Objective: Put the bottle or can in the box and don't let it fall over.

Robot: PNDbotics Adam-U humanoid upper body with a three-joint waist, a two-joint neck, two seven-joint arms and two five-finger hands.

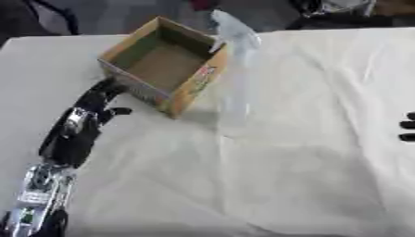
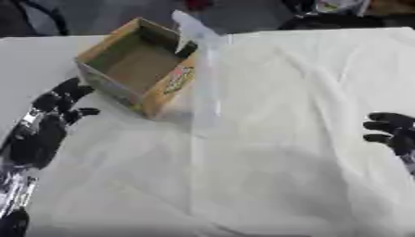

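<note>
Left hand (image 1: 89, 111) at 9 o'clock: fingers straight, spread, holding nothing, tips touching or just short of the box (image 1: 166, 65) near wall; cannot tell which. Thumb sticks out toward 3 o'clock. Black forearm with silver joints runs down to the 7 o'clock corner.

Right hand (image 2: 393, 129) at the 3 o'clock edge, raised above the cloth, fingers pointing toward 9 o'clock, relaxed, empty, well apart from box and bottle.

Bottle (image 1: 235, 69): clear, upright on the cloth just beside the box's 3 o'clock side, its top around 12 o'clock above the box corner. See-through and blurred, so outline is faint. Not in the box. No hand near it.

Surface: table under a wrinkled white cloth (image 1: 308, 152). Dark chair parts and clutter past the far edge at 11 to 1 o'clock; cannot make them out.

Box: open cardboard, turned cornerwise, red print on its outer 5 o'clock wall, brown floor showing, nothing inside.
</note>
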